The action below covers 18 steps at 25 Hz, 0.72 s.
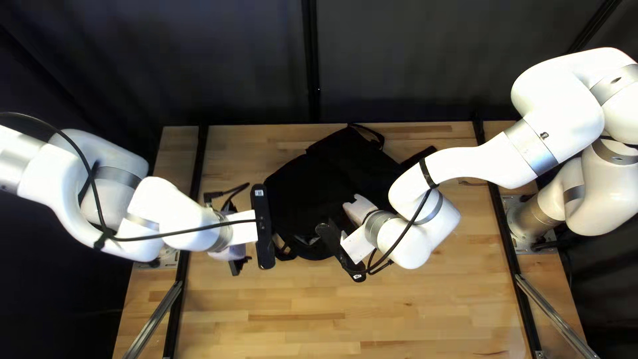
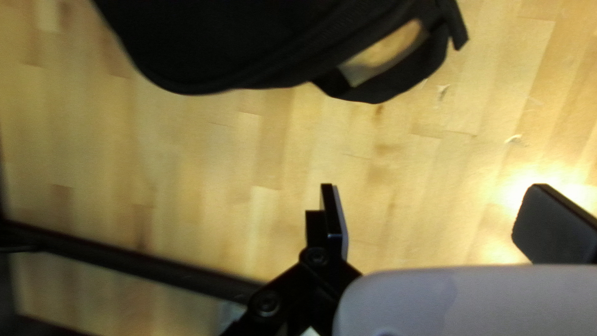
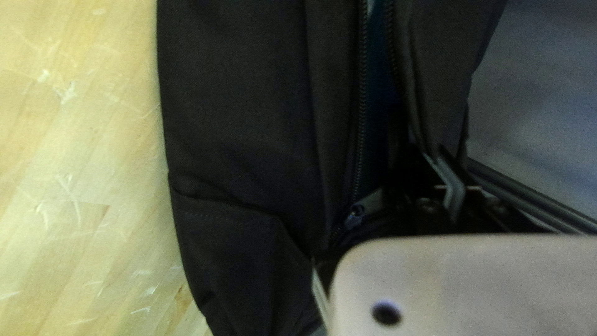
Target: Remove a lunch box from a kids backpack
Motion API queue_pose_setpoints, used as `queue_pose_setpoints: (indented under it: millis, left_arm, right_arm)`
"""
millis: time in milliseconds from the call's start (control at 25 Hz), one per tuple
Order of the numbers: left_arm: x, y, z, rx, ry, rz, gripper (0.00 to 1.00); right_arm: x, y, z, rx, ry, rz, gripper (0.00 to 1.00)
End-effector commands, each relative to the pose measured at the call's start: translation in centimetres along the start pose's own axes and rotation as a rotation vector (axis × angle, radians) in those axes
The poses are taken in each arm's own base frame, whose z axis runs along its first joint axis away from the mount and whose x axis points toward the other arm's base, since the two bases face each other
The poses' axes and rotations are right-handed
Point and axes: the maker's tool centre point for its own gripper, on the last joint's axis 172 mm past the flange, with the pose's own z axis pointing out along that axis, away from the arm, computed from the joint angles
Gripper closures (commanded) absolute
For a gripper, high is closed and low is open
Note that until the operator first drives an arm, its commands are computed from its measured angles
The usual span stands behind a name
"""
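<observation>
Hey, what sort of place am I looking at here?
Probably a robotics lab or test station: my left arm and right arm stand at opposite sides of a wooden table, with a dark curtain behind it and a black backpack on top.

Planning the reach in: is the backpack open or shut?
Open: in the right wrist view, the zipper gapes, its tooth rows apart.

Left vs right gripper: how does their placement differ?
Left gripper is over the table, beside the backpack; right gripper is at the backpack's unzipped opening. Wood shows between left gripper's open fingers; black fabric borders right gripper. Both are on white arms.
</observation>
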Motion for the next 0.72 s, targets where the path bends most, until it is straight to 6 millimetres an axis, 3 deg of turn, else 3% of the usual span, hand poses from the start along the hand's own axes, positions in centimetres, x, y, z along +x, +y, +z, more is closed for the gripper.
queue_pose_setpoints:
  millis: [40, 360, 720]
  left_arm:
    - [-0.2, 0.1, 2.5, -0.025, 0.035, -0.057, 0.00]
    - [2.9, 0.8, 3.9, -0.034, 0.130, -0.144, 0.00]
    - [4.7, 0.9, 3.4, -0.071, 0.222, -0.268, 0.00]
  right_arm:
    - [0.0, 0.1, 0.0, -0.001, -0.002, 0.001, 1.00]
    - [0.2, 0.3, 0.1, -0.001, -0.003, 0.005, 1.00]
    - [-0.1, 0.5, 0.1, -0.004, -0.010, 0.012, 1.00]
